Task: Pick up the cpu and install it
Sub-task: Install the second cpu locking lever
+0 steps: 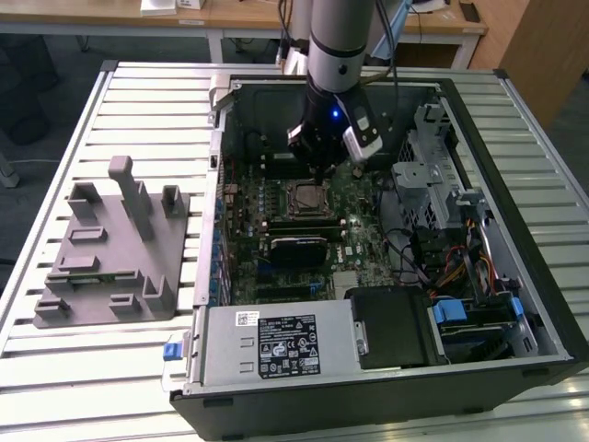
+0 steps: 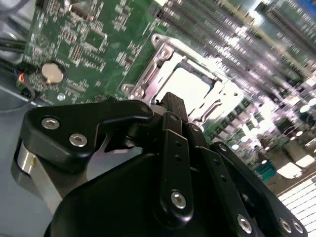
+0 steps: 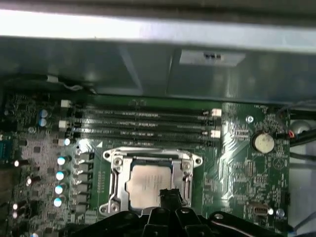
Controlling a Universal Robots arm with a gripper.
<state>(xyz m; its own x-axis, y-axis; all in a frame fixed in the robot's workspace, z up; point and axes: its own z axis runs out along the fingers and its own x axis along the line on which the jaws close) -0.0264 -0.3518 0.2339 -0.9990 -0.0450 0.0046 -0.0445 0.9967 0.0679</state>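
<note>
Seating the chip squarely is what matters at this stage, I judge: the cpu (image 1: 305,195) already lies inside the motherboard socket (image 1: 305,199), so any touch should be straight down, light, and centred on the plate, never sliding sideways against the metal frame.

In the exterior view, the arm (image 1: 339,37) comes down from the far side of the open computer case (image 1: 515,120) and stands nearly vertical, its wrist tilted a little toward the exterior view's left. The gripper (image 1: 317,166) hangs just beyond the far edge of the socket, low over the green board. The grey holder tray (image 1: 115,249) sits well apart on the slatted table (image 1: 55,368), toward the exterior view's left.

In the second wrist view, the black finger linkages fill the foreground, and the gripper (image 2: 170,101) tip ends just beside the socket frame (image 2: 148,74), with the pale top of the cpu (image 2: 187,86) showing past it. Whether the pincer is released or clenched I cannot tell.

In the first wrist view, the cpu (image 3: 145,185) rests flat within the silver frame (image 3: 114,175), memory slots (image 3: 143,123) beyond it and a round coin battery (image 3: 262,142) off to one side. The gripper (image 3: 170,196) tip overlaps the chip's near edge; contact cannot be judged.
</note>
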